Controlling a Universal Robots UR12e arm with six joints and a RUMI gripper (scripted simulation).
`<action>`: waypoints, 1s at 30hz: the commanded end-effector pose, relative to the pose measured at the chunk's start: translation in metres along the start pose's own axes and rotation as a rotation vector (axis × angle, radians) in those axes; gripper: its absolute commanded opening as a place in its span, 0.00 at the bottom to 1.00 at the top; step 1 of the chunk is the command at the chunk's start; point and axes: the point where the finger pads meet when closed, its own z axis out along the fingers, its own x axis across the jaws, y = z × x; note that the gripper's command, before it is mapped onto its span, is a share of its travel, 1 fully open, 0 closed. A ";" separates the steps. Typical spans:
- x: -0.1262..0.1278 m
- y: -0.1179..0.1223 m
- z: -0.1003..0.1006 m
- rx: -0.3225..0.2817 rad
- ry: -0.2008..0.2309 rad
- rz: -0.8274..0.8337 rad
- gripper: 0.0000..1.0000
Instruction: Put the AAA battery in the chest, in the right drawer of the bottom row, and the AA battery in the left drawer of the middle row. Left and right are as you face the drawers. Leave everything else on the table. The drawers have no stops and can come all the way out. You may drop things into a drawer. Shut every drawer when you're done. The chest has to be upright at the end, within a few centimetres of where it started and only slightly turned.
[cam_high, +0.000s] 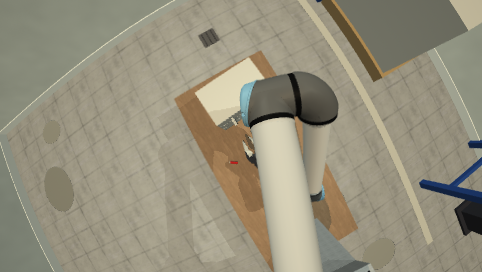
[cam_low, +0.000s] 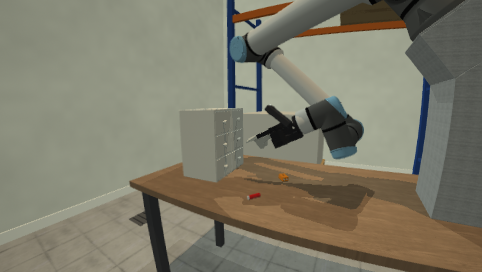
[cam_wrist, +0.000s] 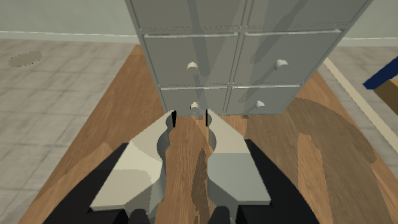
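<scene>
Pale walls (cam_low: 110, 75), grey tiled floor (cam_high: 125, 100) (cam_wrist: 65, 100), blue-and-orange shelving rack (cam_low: 231, 75) behind a wooden table (cam_low: 310, 220) (cam_high: 200, 130) (cam_wrist: 107, 115).
</scene>
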 end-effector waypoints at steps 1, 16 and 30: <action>0.001 0.001 0.007 0.054 0.003 0.001 0.20; 0.000 0.003 0.010 0.092 0.002 0.002 0.20; 0.000 0.003 0.010 0.092 0.002 0.002 0.20</action>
